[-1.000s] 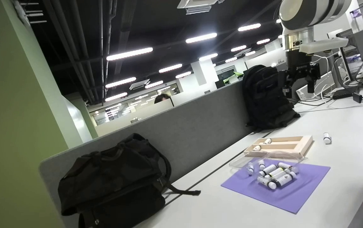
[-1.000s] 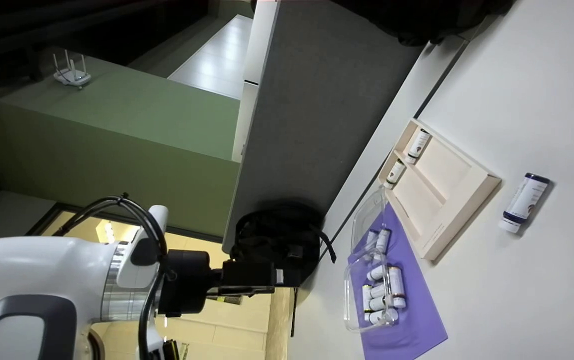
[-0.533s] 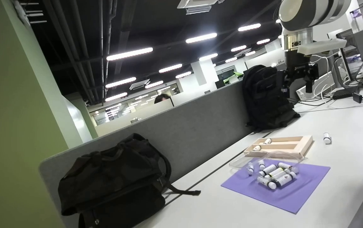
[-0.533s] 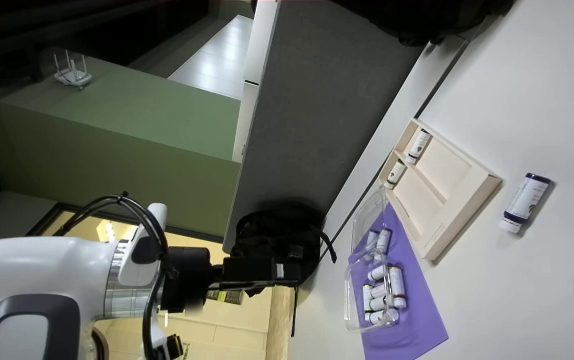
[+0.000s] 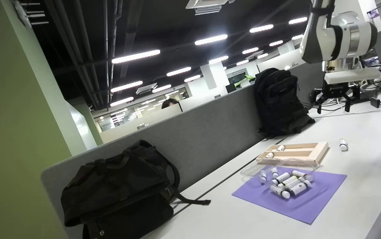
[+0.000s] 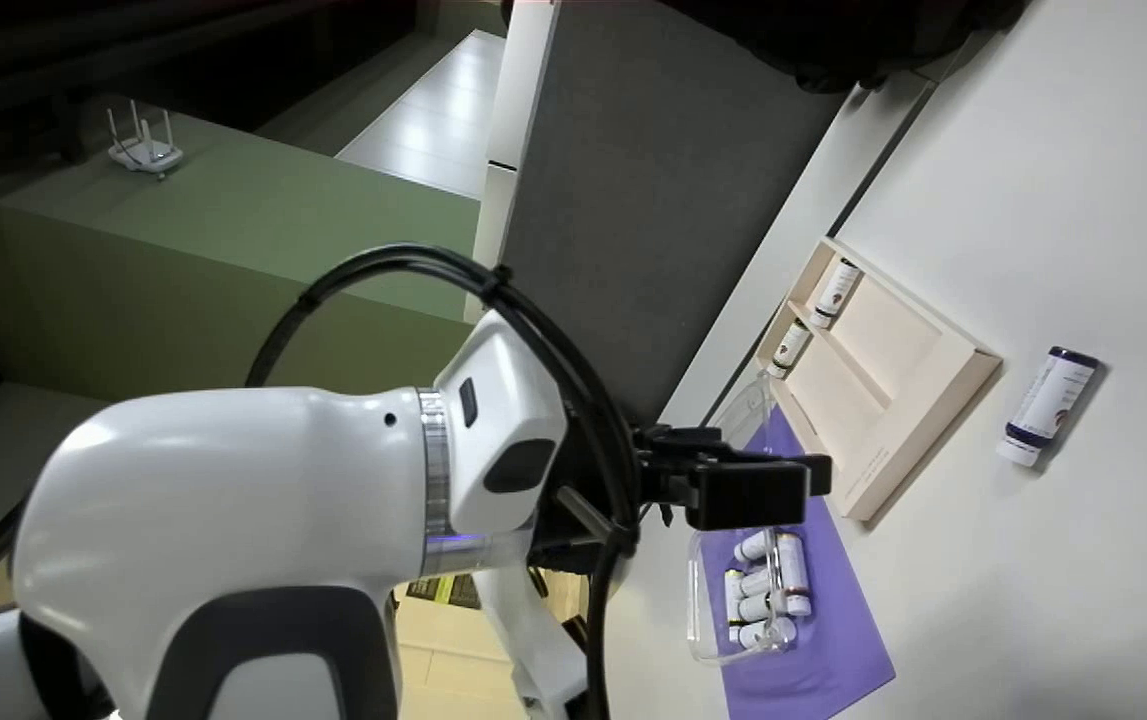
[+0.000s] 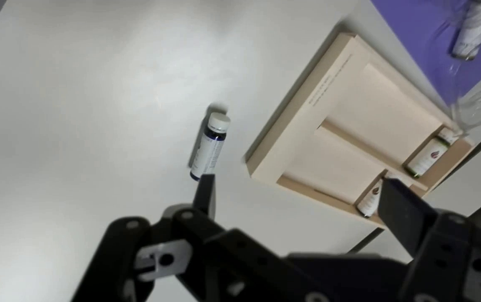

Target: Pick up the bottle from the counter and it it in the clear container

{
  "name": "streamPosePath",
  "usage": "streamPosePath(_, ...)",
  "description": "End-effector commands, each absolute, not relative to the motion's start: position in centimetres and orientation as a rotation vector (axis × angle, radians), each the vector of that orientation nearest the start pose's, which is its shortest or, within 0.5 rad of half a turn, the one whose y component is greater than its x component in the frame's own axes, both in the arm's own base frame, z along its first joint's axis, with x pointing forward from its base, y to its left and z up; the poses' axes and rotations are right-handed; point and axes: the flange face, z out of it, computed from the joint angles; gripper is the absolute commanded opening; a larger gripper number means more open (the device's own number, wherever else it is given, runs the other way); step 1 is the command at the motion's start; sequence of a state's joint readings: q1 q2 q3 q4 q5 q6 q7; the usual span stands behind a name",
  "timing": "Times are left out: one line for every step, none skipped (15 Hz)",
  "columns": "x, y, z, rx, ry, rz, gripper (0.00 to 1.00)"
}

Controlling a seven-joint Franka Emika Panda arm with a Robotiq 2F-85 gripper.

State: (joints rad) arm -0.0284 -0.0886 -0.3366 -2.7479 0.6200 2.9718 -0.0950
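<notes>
Below the widely parted fingers [image 7: 404, 213], off to one side, lies the loose bottle [image 7: 208, 152] on the worktop [image 7: 97, 138], and they've just swung down nearer it, so a grasp looks likely next!

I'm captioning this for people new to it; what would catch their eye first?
Probably the vivid purple mat, on the pale counter, beneath a cluster of bottles at the clear container. Next, the white robot arm, filling much of the lower left of an exterior view, its gripper open above the counter. Then the lone bottle lying on its side on the counter, apart from the wooden tray.
</notes>
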Motion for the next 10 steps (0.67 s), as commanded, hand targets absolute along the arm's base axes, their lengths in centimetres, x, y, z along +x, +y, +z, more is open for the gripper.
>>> streamPosePath(38.9, -20.7, 25.5, -2.504, 1.496, -0.504, 1.0)
streamPosePath(39.3, -21.4, 25.0, -2.454, 1.56, -0.513, 1.0)
streamPosePath(39.6, -22.0, 24.2, -2.421, 1.604, -0.517, 1.0)
streamPosePath(40.0, -22.5, 23.5, -2.397, 1.633, -0.528, 1.0)
streamPosePath(40.0, -22.7, 22.1, -2.41, 1.605, -0.464, 1.0)
streamPosePath(38.7, -21.6, 23.8, -2.423, 1.584, -0.499, 1.0)
streamPosePath(39.0, -22.0, 22.9, -2.424, 1.59, -0.476, 1.0)
streamPosePath(39.1, -22.2, 22.2, -2.432, 1.6, -0.46, 1.0)
streamPosePath(39.3, -22.4, 21.7, -2.436, 1.607, -0.451, 1.0)
streamPosePath(39.4, -22.4, 21.5, -2.437, 1.611, -0.448, 1.0)
